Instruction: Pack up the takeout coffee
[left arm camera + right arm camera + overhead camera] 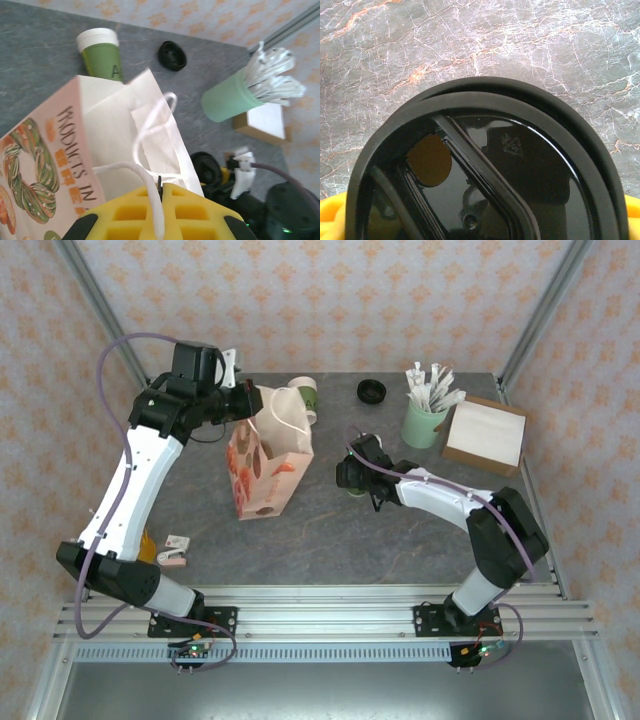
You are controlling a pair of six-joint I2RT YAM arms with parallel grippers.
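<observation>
A takeout coffee cup with a black lid [485, 165] stands on the grey table between my right gripper's [352, 478] yellow fingers [331, 220], which close on its sides. Its lid [207, 167] is to the right of the bag. A second green cup [306, 393] with a cream-white rim [98, 38] and no lid stands behind the bag. A loose black lid [372, 391] lies to its right. My left gripper [164, 187] is shut on the white cord handle [150, 197] of the printed paper bag [265, 455], holding its mouth open.
A mint-green cup of white-wrapped sticks [425, 418] and a brown box with a white top [486, 433] stand at the back right. A small white-and-red item [177, 552] lies near the left arm's base. Metal frame posts rise at the back corners.
</observation>
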